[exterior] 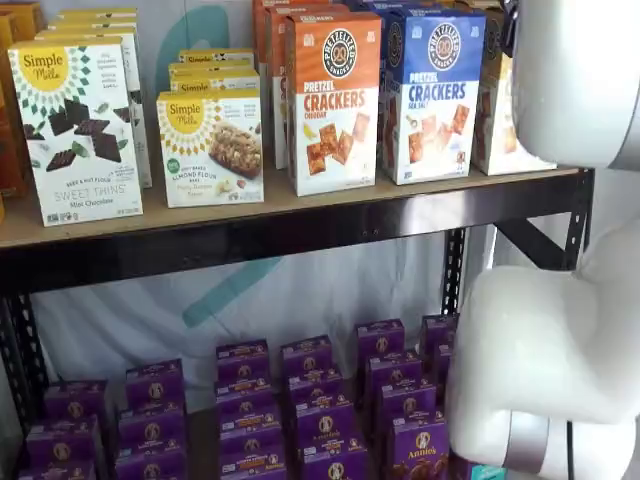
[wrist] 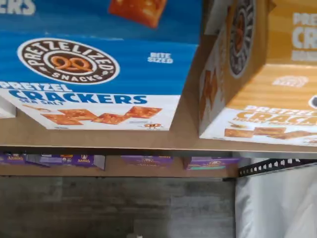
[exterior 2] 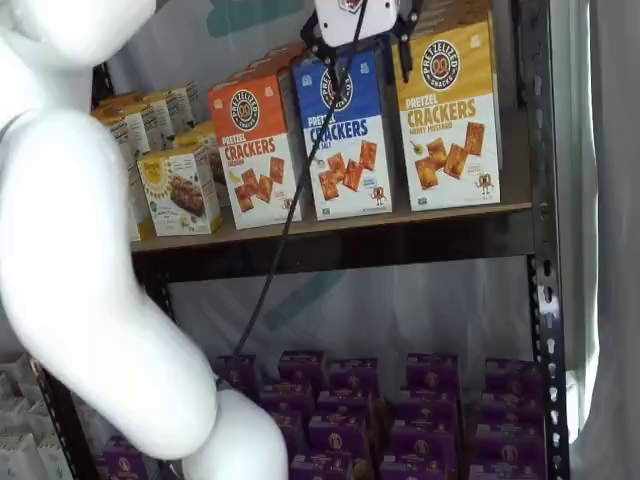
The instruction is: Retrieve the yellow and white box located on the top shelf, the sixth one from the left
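Gripper (exterior 2: 362,55) fingers spread wide, nothing held, hanging in front of blue carton (exterior 2: 345,140); yellow and white box (exterior 2: 450,125) just beside.

Just below the end effector (exterior 2: 358,45), the blue carton (exterior 2: 345,140) is reading "PRETZELIZED SNACKS", "PRETZEL CRACKERS SEA SALT" and "BITE SIZED". Beside it toward the upright, the yellow and white box (exterior 2: 448,125) is showing "PRETZEL CRACKERS HONEY MUSTARD". On the other side, the orange carton (exterior: 335,100) is reading "PRETZEL CRACKERS CHEDDAR". Farther off, the white boxes (exterior: 78,130) are showing "Simple Mills", "SWEET THINS", "ALMOND FLOUR". The purple boxes (exterior: 415,450) are reading "Annie's".
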Controlling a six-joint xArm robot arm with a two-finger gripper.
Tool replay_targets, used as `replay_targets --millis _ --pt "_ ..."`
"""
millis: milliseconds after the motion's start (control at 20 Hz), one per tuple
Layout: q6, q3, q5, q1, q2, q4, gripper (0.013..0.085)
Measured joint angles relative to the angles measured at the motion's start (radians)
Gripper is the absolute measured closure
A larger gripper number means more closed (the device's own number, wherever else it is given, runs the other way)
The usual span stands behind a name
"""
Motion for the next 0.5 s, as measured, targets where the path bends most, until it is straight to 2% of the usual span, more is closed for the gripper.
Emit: replay_targets --millis 200,500 --pt "-0.034 -0.013 0.005 -0.037 0.011 0.011 0.0130" --pt "-0.052 -0.019 0.012 -0.056 0.014 0.014 0.0130"
